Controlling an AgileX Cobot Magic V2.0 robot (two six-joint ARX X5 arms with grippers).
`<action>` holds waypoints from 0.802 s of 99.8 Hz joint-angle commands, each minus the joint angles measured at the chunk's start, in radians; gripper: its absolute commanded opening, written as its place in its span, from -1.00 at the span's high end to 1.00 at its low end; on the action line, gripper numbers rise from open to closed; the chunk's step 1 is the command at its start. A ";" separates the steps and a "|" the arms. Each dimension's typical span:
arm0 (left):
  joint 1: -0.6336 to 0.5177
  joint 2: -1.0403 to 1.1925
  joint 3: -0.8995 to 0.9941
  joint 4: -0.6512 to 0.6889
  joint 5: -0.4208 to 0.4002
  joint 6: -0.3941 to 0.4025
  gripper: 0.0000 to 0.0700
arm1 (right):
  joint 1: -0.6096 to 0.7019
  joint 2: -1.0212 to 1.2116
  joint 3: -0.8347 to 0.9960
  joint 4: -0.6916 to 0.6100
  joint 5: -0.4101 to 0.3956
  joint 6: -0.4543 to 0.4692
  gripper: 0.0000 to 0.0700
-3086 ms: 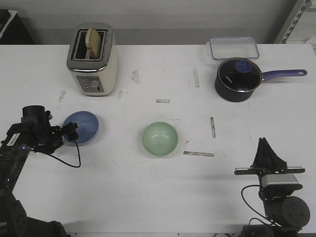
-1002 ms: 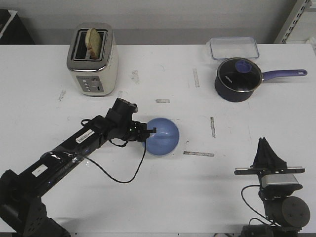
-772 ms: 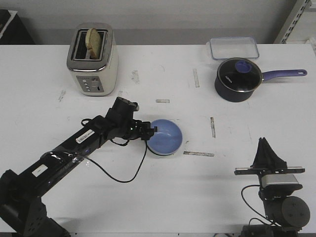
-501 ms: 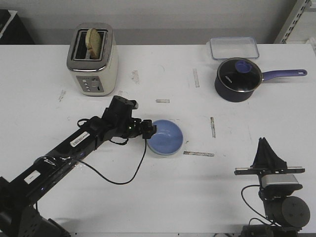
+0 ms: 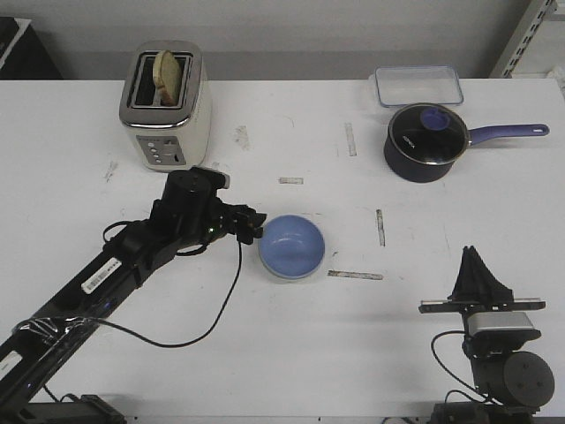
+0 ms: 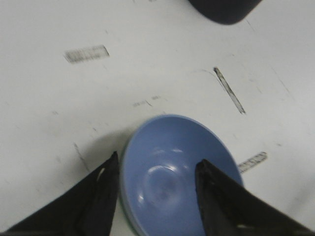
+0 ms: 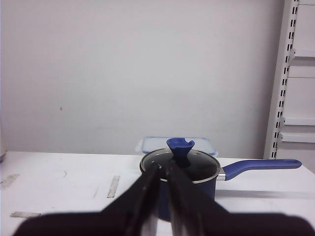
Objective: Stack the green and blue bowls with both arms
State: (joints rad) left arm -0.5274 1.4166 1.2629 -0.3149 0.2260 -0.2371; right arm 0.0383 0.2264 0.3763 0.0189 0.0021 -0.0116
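The blue bowl (image 5: 292,246) sits upright at the table's middle, nested on the green bowl. Of the green bowl only a thin pale edge (image 6: 130,227) shows under the blue rim. My left gripper (image 5: 257,227) is open just to the left of the blue bowl (image 6: 177,177) and holds nothing. In the left wrist view the left gripper (image 6: 158,158) has one finger outside the rim and the other over the bowl's inside. My right gripper (image 5: 477,262) rests shut near the table's front right, far from the bowls; in the right wrist view its fingers (image 7: 164,166) point at the saucepan.
A toaster (image 5: 165,106) holding bread stands at the back left. A dark blue lidded saucepan (image 5: 426,141) and a clear lidded container (image 5: 418,86) stand at the back right. Grey tape marks (image 5: 355,275) dot the tabletop. A loose cable (image 5: 203,327) hangs from the left arm.
My left arm carried the blue bowl from the left to the green bowl, set it in, let go and rose. The right arm stayed still.
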 commanded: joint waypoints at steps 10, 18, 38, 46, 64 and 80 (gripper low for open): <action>0.019 -0.090 -0.142 0.276 -0.079 0.192 0.19 | 0.000 -0.003 0.005 0.011 -0.001 -0.008 0.96; 0.045 -0.148 -0.240 0.441 -0.080 0.206 0.22 | 0.000 -0.003 0.005 0.011 -0.001 -0.008 0.96; 0.111 -0.286 -0.431 0.610 -0.080 0.206 1.00 | 0.000 -0.003 0.005 0.011 -0.001 -0.008 0.96; 0.146 -0.344 -0.484 0.599 -0.080 0.206 1.00 | 0.000 -0.003 0.005 0.011 -0.001 -0.008 0.96; 0.229 -0.495 -0.610 0.600 -0.125 0.198 1.00 | 0.000 -0.003 0.005 0.011 -0.001 -0.008 0.96; 0.315 -0.640 -0.726 0.583 -0.156 0.198 1.00 | 0.000 -0.003 0.005 0.011 -0.001 -0.008 0.96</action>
State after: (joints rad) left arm -0.2329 0.8150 0.5644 0.2749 0.0746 -0.0425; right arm 0.0383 0.2260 0.3763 0.0189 0.0021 -0.0116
